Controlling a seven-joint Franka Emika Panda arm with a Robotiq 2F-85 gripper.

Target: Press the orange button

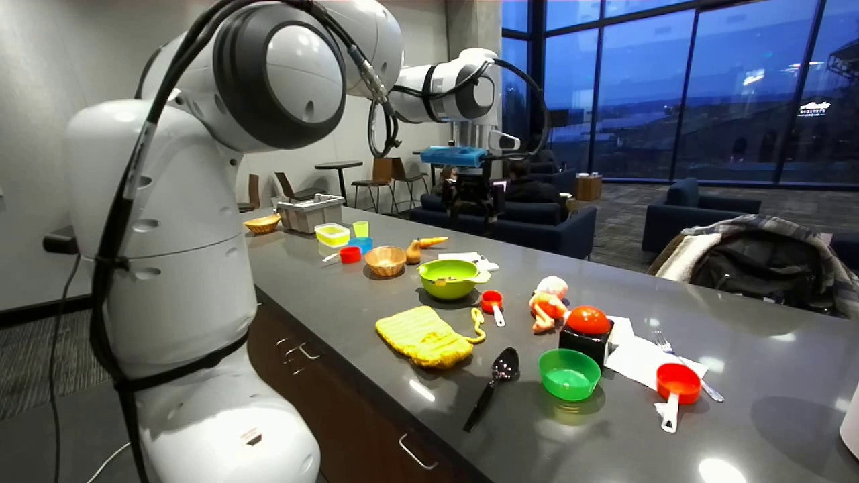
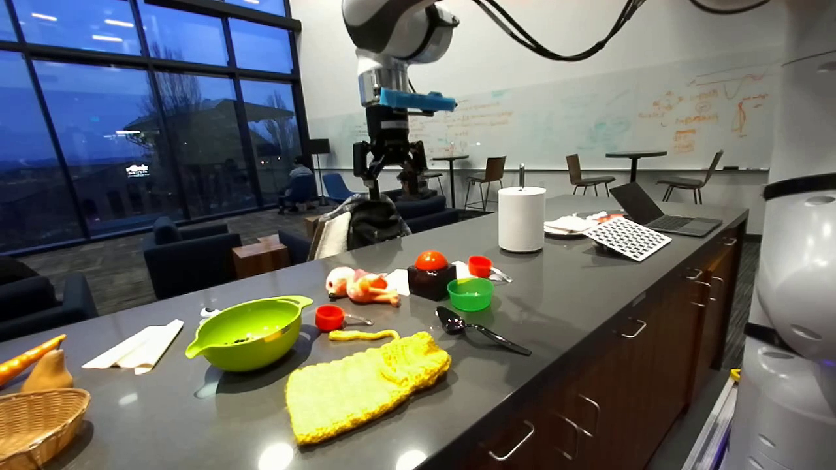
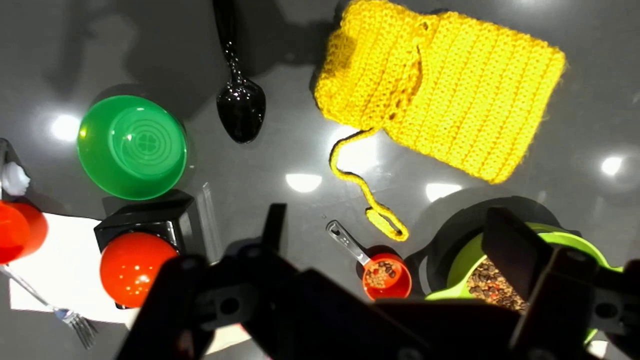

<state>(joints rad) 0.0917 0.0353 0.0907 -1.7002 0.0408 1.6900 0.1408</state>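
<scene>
The orange button is a round red-orange dome point(image 1: 588, 320) on a black box, standing on the dark counter. It also shows in an exterior view point(image 2: 432, 261) and at the lower left of the wrist view point(image 3: 135, 270), where a dark gripper linkage covers its right edge. My gripper point(image 3: 387, 222) has its two black fingers wide apart with nothing held between them. In both exterior views the gripper point(image 1: 474, 211) point(image 2: 397, 183) points down, high above the counter and apart from the button. In the wrist view the button lies left of the fingers.
A green bowl point(image 1: 569, 376) stands close beside the button box, with a pink doll point(image 1: 549, 305) on another side. A black spoon point(image 2: 480, 329), yellow knit pouch point(image 2: 366, 385), lime mixing bowl point(image 2: 251, 333) and red measuring cups point(image 2: 330, 318) point(image 2: 479, 266) lie around. A paper-towel roll point(image 2: 521, 220) stands farther along.
</scene>
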